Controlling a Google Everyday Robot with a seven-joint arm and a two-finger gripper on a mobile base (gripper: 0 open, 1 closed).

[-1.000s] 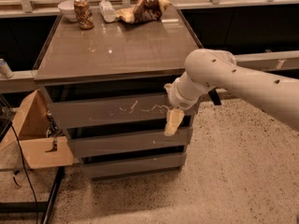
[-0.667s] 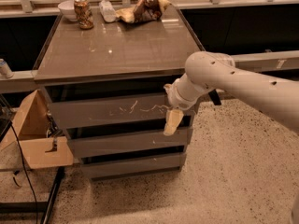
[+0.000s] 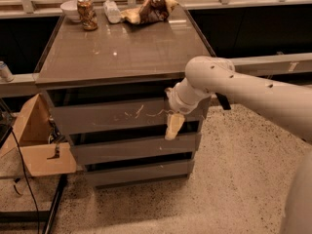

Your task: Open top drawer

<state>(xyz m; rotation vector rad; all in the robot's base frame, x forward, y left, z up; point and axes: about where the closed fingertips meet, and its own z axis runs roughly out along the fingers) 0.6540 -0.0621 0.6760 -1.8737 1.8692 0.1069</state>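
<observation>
The top drawer [image 3: 117,116] is the tallest grey-brown front of the cabinet, marked with white squiggly scratches near its middle. Its front stands in line with the two shallower drawer fronts [image 3: 131,150] below it, with a dark gap above it under the cabinet top. My gripper [image 3: 173,126] hangs down from the white arm [image 3: 234,84] at the right end of the top drawer front. It reaches across the drawer's lower edge.
On the far side of the cabinet top [image 3: 122,52] stand a can [image 3: 87,13], a white bowl [image 3: 70,9], a lying bottle [image 3: 111,11] and a crumpled bag [image 3: 151,9]. A cardboard box [image 3: 36,140] and cables sit left of the cabinet. Speckled floor lies to the right.
The gripper has edged slightly left along the top drawer front. The drawer has not visibly moved.
</observation>
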